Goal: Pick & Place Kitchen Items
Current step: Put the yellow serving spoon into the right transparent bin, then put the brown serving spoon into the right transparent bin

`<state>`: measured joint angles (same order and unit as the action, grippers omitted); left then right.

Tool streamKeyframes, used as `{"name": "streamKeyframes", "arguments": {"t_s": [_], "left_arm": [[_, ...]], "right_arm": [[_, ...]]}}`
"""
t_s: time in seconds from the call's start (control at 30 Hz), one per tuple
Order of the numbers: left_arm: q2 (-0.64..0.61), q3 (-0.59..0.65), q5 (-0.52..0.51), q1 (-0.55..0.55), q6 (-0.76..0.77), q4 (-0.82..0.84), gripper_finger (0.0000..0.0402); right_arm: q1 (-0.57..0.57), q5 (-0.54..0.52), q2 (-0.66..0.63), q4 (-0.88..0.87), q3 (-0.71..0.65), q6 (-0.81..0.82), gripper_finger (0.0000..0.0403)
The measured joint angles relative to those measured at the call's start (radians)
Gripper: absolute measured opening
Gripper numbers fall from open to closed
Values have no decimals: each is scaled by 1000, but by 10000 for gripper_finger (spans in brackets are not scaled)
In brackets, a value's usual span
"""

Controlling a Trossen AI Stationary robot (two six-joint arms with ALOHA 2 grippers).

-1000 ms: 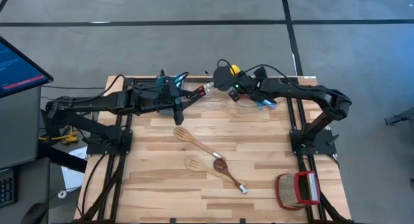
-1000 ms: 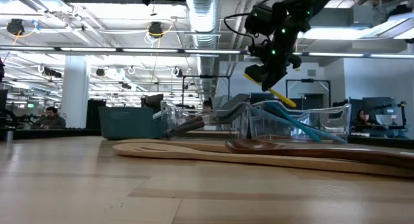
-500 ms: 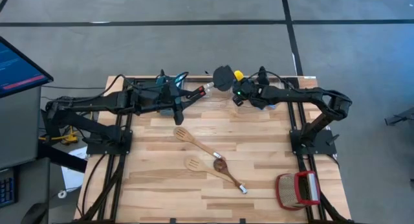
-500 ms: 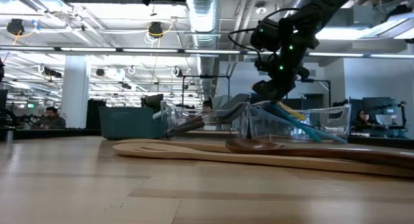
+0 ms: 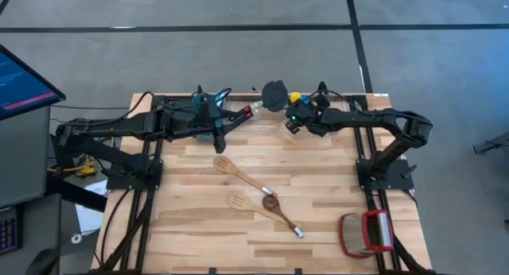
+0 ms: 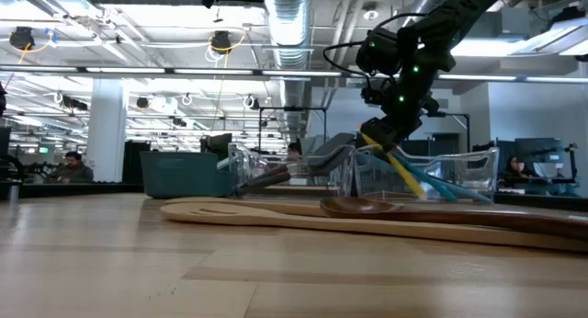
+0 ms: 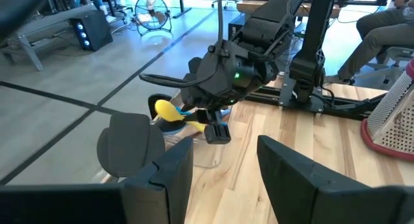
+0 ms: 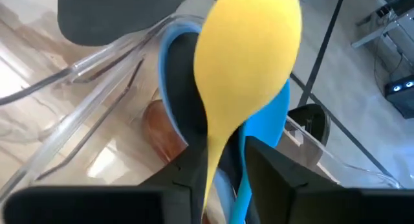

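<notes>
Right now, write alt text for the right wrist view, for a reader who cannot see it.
A yellow silicone spoon fills the frame, its handle running down between the right gripper's dark fingers. Behind it lies a blue spoon inside a clear container, beside a black spatula head.
</notes>
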<state>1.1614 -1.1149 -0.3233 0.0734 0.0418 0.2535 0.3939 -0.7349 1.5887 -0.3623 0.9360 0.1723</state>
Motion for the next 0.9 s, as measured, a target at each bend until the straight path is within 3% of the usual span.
{"name": "streamKeyframes", "arguments": {"t_s": [0.27,0.6,0.9], "left_arm": [[0,0,0,0,0,0,159],[0,0,4,0,45,1,159],[0,0,4,0,45,1,159]], "right_arm": [[-36,1,-2,-3,44,-148,124],[-60,-5,-132,-59,178,-180,117],[-90,151,-349,-102,252,-121,116]]}}
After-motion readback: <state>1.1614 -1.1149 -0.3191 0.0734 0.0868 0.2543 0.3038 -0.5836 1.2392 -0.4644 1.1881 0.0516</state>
